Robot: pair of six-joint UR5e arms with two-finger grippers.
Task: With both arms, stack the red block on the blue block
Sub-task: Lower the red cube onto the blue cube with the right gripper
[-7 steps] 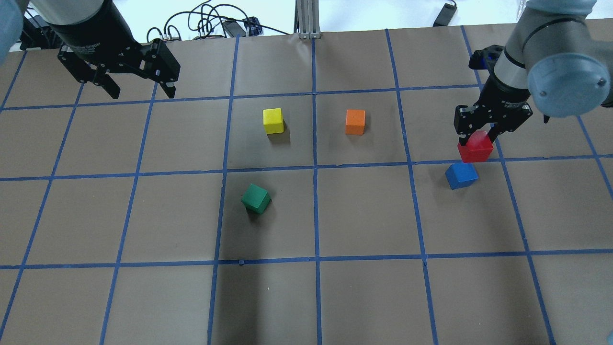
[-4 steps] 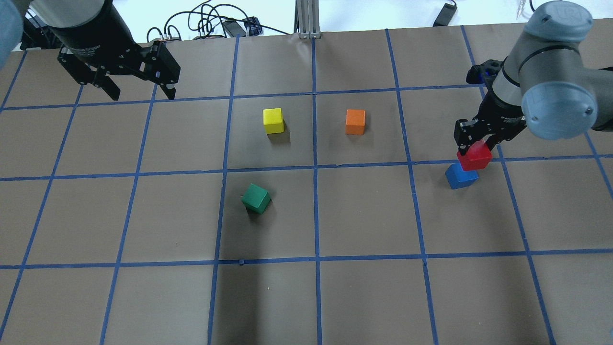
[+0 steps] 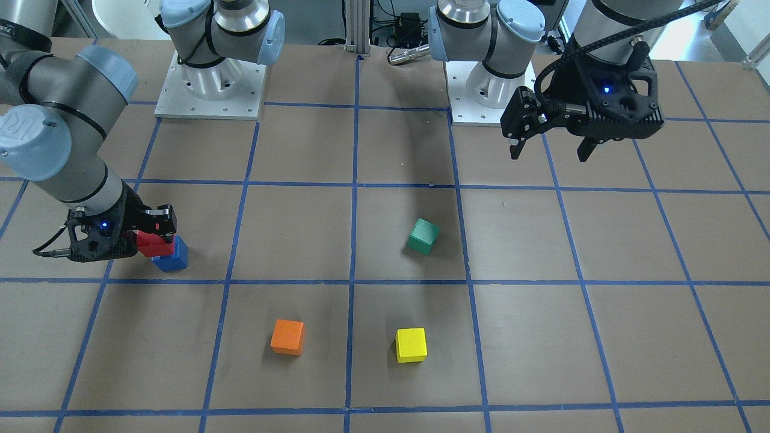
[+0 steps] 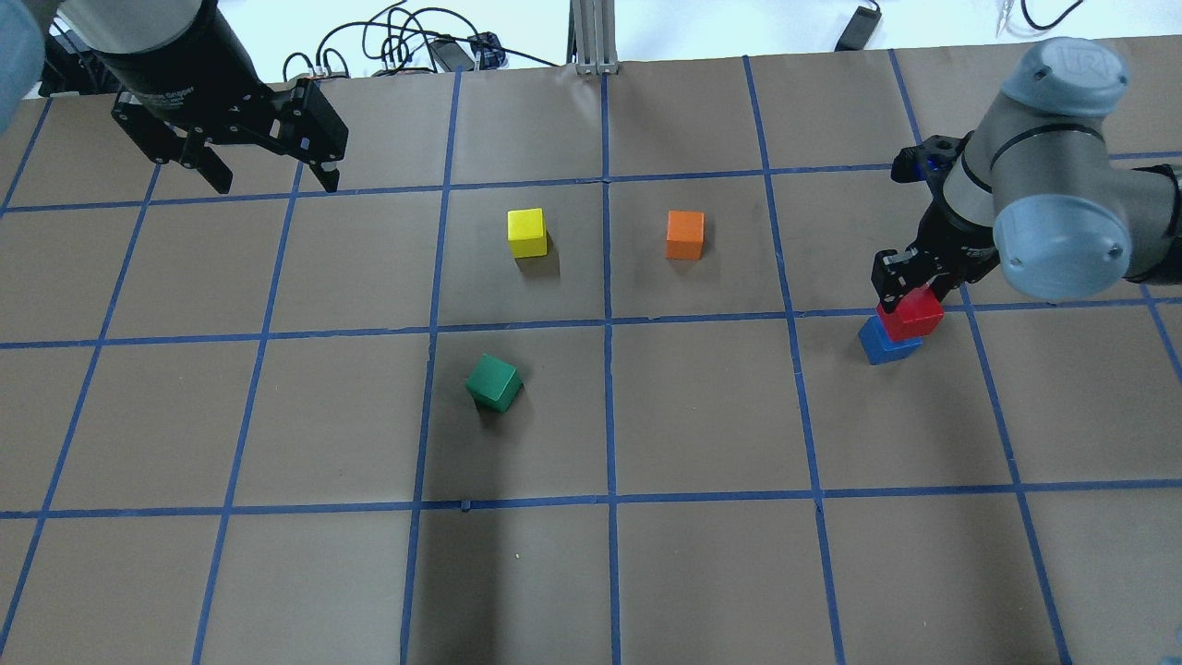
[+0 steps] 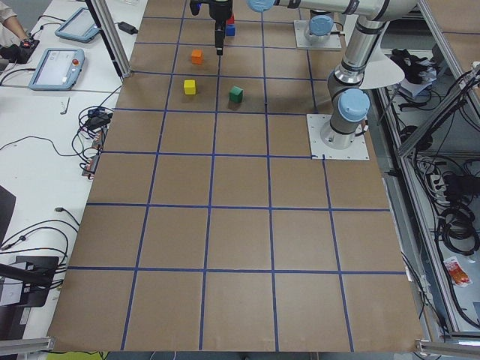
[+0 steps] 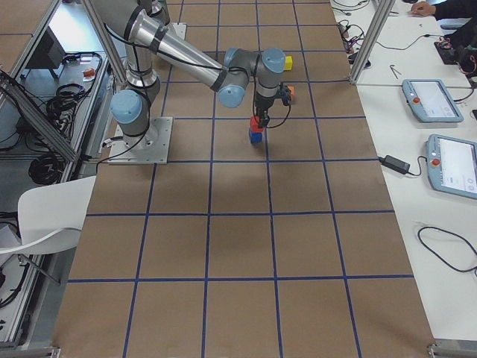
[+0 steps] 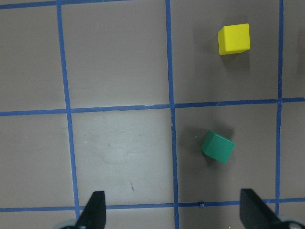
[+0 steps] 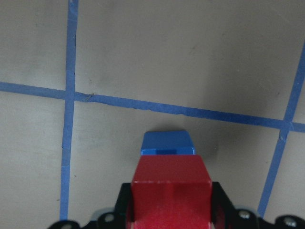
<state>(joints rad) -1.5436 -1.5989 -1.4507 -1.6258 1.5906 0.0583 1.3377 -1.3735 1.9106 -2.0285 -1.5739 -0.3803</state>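
Right gripper [image 4: 912,294] is clamped on the red block [image 4: 911,314], low over the blue block [image 4: 885,345] at the table's 3 o'clock in the overhead view; you cannot tell whether they touch. Red looks shifted toward 1 o'clock of blue, though the camera angle may explain part of that. Release here and red may tip off blue's edge; press down off-centre and blue may skid aside. Left gripper [image 4: 274,182] hangs wide and empty at 10 o'clock.
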